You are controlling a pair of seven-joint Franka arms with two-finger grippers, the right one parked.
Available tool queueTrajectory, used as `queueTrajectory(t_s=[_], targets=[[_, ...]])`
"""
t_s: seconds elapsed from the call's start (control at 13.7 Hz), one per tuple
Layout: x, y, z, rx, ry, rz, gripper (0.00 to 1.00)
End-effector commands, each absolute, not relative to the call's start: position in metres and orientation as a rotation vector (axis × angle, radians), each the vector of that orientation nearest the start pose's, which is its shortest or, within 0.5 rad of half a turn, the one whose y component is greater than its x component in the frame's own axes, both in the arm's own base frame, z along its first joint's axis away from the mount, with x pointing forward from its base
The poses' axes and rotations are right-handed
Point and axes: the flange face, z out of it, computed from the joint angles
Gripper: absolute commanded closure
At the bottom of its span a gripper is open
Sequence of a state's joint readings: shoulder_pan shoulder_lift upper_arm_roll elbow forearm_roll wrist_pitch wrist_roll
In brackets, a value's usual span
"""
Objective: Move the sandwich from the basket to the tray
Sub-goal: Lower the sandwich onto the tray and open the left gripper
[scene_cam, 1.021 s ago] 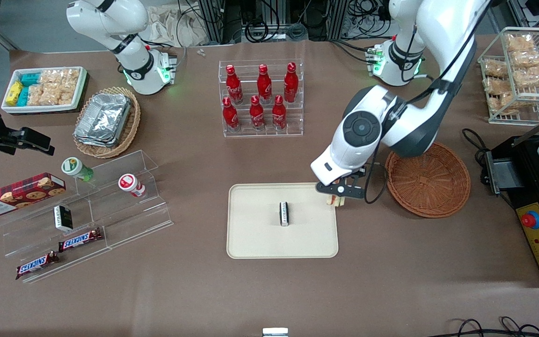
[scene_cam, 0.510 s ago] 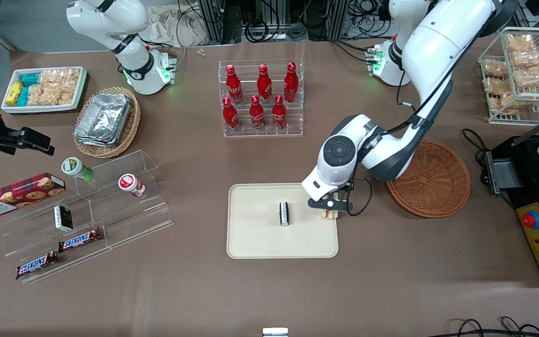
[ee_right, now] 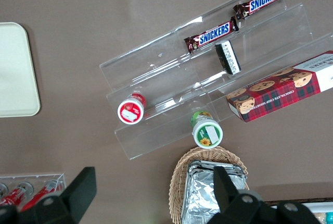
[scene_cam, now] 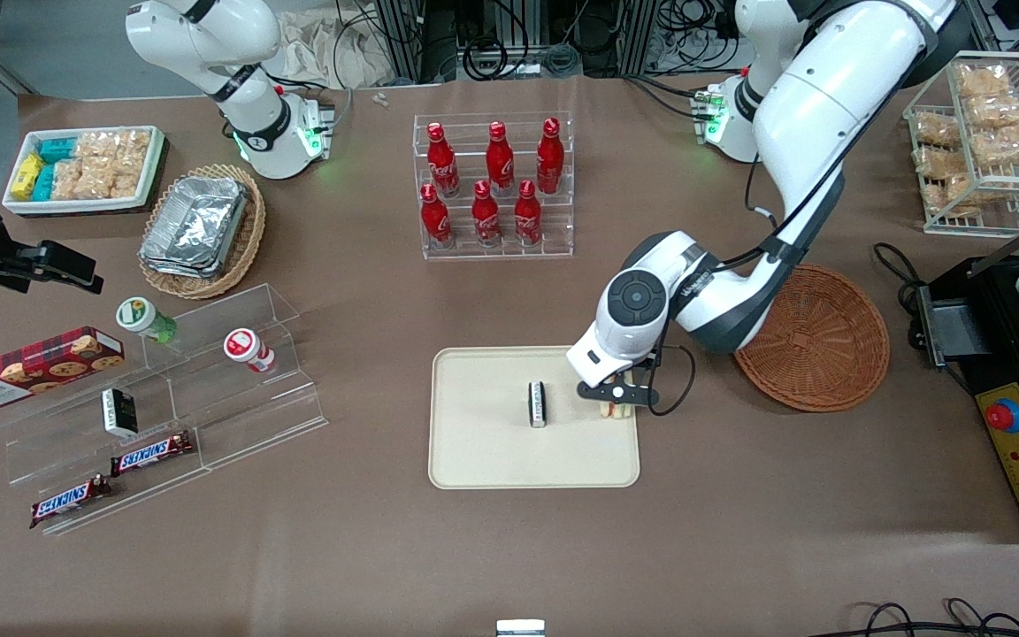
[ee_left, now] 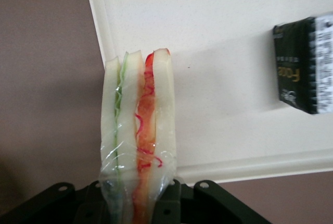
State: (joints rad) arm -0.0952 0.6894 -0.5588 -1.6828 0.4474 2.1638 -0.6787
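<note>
My left arm's gripper [scene_cam: 616, 400] is shut on the sandwich [scene_cam: 616, 410], a plastic-wrapped white-bread wedge with a green and an orange-red filling line. It hangs just above the cream tray [scene_cam: 492, 456], at the tray edge nearest the reddish-brown wicker basket [scene_cam: 815, 345]. In the left wrist view the sandwich [ee_left: 138, 130] stands on edge between the fingers of the gripper [ee_left: 138, 206], over the tray's rim [ee_left: 99, 31]. Nothing lies in the basket.
A small black packet [scene_cam: 538, 404] lies on the tray beside the sandwich, toward the parked arm's end. A clear rack of red bottles [scene_cam: 494, 186] stands farther from the front camera. Acrylic shelves with snacks [scene_cam: 164, 398] stand toward the parked arm's end.
The gripper has carried the sandwich almost straight down at the tray's edge.
</note>
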Motion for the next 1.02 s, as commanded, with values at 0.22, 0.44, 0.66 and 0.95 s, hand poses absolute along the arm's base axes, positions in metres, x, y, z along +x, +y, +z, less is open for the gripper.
queueTrajectory(t_s=[0.22,0.44,0.66,0.95], targets=[[0.578,-0.368,0.215,-3.092,0.24,0.06,1.0],[0.583,-0.37,0.209,-3.115,0.235,0.044,1.0],[0.584,-0.37,0.209,-3.126,0.237,0.025,0.77],[0.584,-0.37,0.203,-3.108,0.26,0.011,0.0]])
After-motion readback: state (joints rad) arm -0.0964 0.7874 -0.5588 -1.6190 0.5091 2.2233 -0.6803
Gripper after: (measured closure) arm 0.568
